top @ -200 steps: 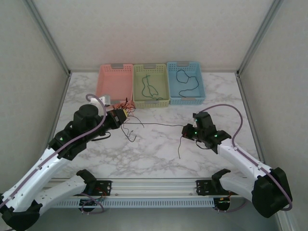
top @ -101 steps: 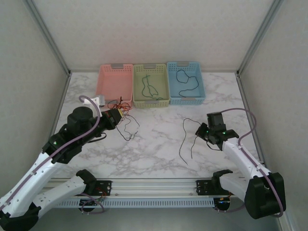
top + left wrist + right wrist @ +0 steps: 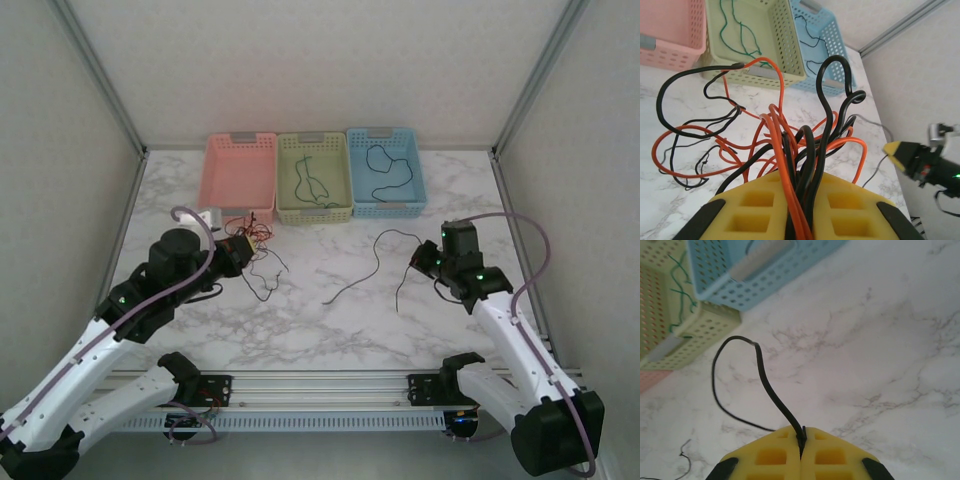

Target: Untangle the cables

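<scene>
My left gripper is shut on a tangled bundle of black and red-orange cables, which fans out over the marble near the pink basket. My right gripper is shut on one black cable. That cable arcs up from the jaws and trails left across the table, free of the bundle. A green cable lies in the green basket and a black cable lies in the blue basket.
Three baskets stand in a row at the back of the marble table. A small white part of my left arm shows beside the pink basket. Metal frame posts and white walls close in both sides. A rail runs along the near edge.
The right gripper has pulled its black cable rightward and back, out of the bundle, so it now lies slack. The left gripper stayed nearly still with the bundle.
</scene>
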Robot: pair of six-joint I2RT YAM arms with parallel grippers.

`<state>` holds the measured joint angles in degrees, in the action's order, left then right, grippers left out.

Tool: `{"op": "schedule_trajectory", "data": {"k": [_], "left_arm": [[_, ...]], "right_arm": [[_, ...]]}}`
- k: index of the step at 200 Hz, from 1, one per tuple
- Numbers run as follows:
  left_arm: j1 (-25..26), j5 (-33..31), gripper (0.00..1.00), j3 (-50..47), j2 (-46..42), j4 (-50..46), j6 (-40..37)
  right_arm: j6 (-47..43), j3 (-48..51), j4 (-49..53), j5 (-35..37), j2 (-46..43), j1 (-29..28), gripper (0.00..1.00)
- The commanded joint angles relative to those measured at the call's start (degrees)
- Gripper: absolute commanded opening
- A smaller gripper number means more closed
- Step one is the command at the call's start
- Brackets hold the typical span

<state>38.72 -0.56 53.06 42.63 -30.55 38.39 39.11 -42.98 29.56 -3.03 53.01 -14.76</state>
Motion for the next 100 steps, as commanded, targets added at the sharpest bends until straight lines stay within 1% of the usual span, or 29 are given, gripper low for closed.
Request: {"op": "schedule_trajectory", "data": {"k": [1,51,78,100], "left_arm": [[-0.6,0.4,0.0,-2.0,-0.4,1.3,0.7],[-0.6,1.4,0.0,-5.0,0.4,2.2,1.0],[-0.6,1.8,0.0,-5.5,0.5,2.1,0.9],[-0.6,2.1,0.0,-5.9,0.7,2.3,0.8]], "right_arm": [[-2.8,-6.5,3.1,1.0,-0.8,0.3,0.0],[-8.2,-22.7,6.0,9.2,4.3,0.3,0.0],[-10.3,-33.1,7.4,14.9,9.7,0.5,0.0],[-11.3,-39.7,6.7,20.1,14.7,0.6,0.0]]}}
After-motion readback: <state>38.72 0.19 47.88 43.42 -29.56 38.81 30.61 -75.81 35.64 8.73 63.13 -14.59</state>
